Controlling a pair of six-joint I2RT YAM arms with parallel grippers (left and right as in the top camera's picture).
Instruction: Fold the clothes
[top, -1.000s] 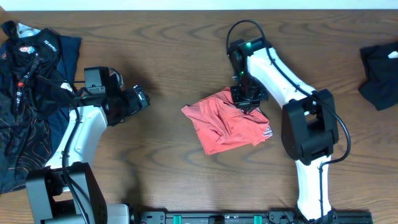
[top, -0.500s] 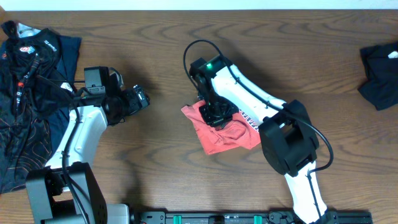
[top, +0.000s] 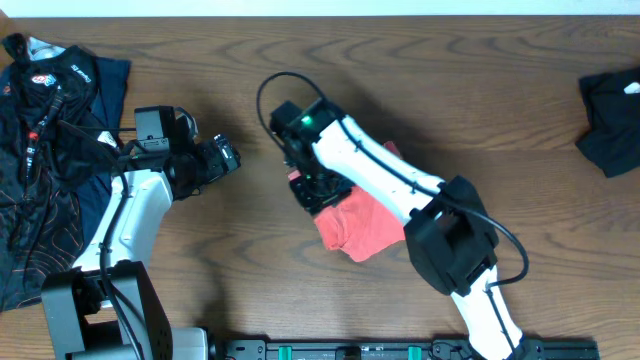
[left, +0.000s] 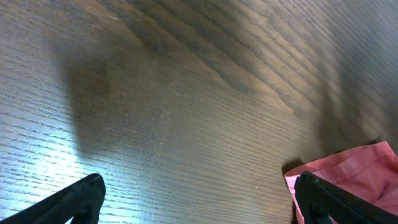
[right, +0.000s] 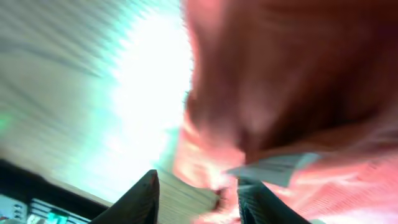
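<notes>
Swinging left since a second ago, the right arm has carried the coral-red T-shirt (top: 367, 226) over onto itself, and the cloth is now a smaller bundle than before. It lies on the wooden table (top: 250, 285) near the middle, partly under that arm. The right gripper (top: 318, 190) sits low over the bundle's left edge, and the rest of the shirt spreads to its right. In the blurred right wrist view its fingers stand partly apart, with red cloth and a white label (right: 273, 167) just beyond them. Further left, the left gripper (top: 228, 157) hangs with its jaws spread wide over bare wood, apart from the shirt. Dark patterned clothes (top: 45, 160) lie at the far left, and a dark garment (top: 610, 120) lies at the far right.
</notes>
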